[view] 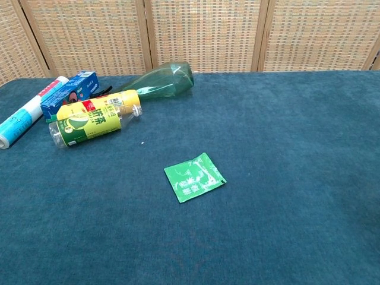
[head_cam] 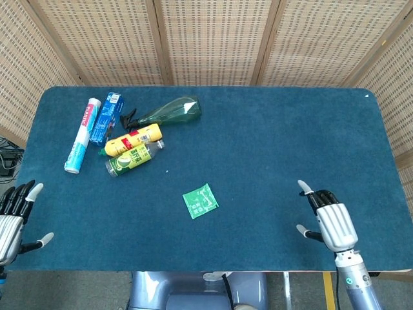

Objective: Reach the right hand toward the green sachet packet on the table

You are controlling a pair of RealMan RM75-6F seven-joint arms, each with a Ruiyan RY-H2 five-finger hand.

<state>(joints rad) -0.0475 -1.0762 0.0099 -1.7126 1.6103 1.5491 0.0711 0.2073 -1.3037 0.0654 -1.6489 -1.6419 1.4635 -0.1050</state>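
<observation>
A blue-carpeted surface (head_cam: 258, 142) fills the scene before woven cane screens (head_cam: 213, 39), with a green sachet packet (head_cam: 200, 201) lying flat near its front middle, alone on the cloth. Well to the right of the packet, near the front edge, the right robot hand (head_cam: 330, 219) hovers palm down with its fingers apart and nothing in them. Far to the left of the packet, at the surface's front left corner, the left robot hand (head_cam: 14, 216) sits partly out of frame, fingers likewise spread and holding nothing. Neither robot hand shows in the chest view. Behind and to the left of the packet lies a loose cluster: a dark green spray bottle (head_cam: 169, 111) on its side farthest back, a white, blue and pink roll of plastic wrap at the far left, a blue box (head_cam: 106, 118) beside it, then a yellow bottle (head_cam: 133, 141) and a green-labelled clear bottle (head_cam: 132, 159), touching, nearest the packet.
</observation>
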